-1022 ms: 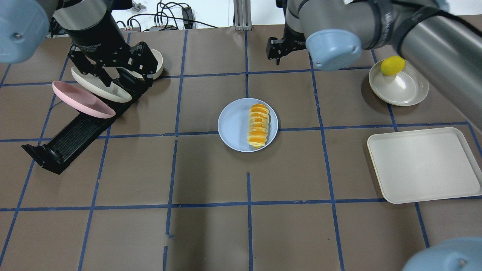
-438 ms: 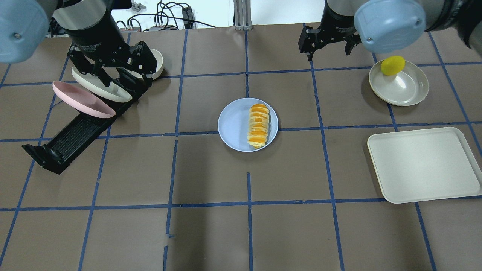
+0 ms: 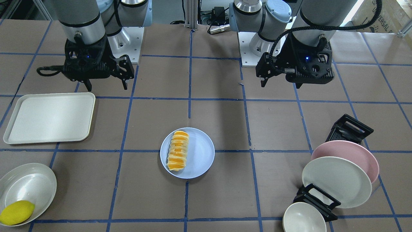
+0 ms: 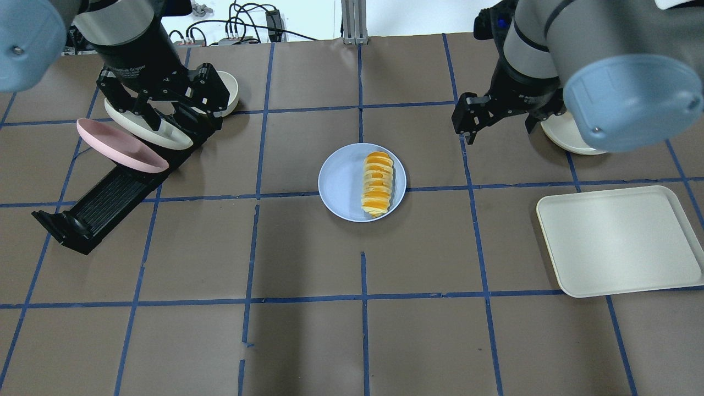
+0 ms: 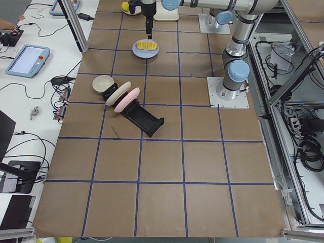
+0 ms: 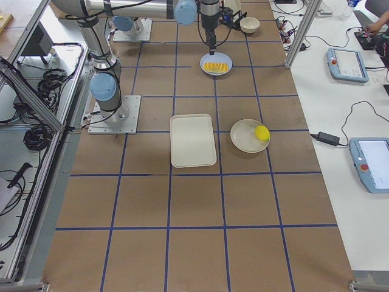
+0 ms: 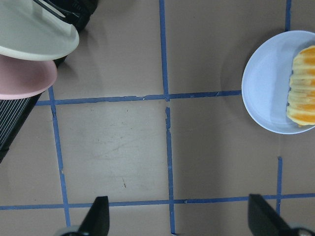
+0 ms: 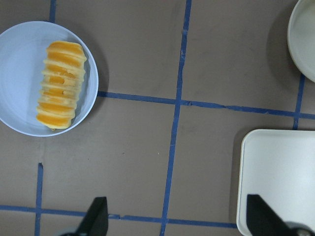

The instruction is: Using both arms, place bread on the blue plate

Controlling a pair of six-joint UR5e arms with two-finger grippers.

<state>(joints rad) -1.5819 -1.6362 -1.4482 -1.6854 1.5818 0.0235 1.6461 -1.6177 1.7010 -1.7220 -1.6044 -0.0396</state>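
The bread [image 4: 377, 184] lies lengthwise on the right half of the blue plate [image 4: 341, 181] at the table's middle; both also show in the front view, bread [image 3: 177, 150] on plate [image 3: 201, 154]. My left gripper [image 4: 165, 113] hangs open and empty over bare table between the dish rack and the plate. My right gripper [image 4: 498, 129] hangs open and empty to the right of the plate. In the left wrist view the plate [image 7: 263, 83] sits at the right edge. In the right wrist view the bread [image 8: 60, 84] is at upper left.
A black dish rack [image 4: 99, 203] holds a pink plate [image 4: 121, 146] and a cream plate [image 4: 146, 129], with a small bowl [image 4: 234, 91] behind. A cream tray [image 4: 621, 242] lies at right. A lemon [image 3: 16, 212] sits in a cream bowl [image 3: 27, 187].
My right arm has swung right and then nearer, away from the back of the table, and now covers the lemon bowl in the overhead view. The left arm, bread and plate have not moved.
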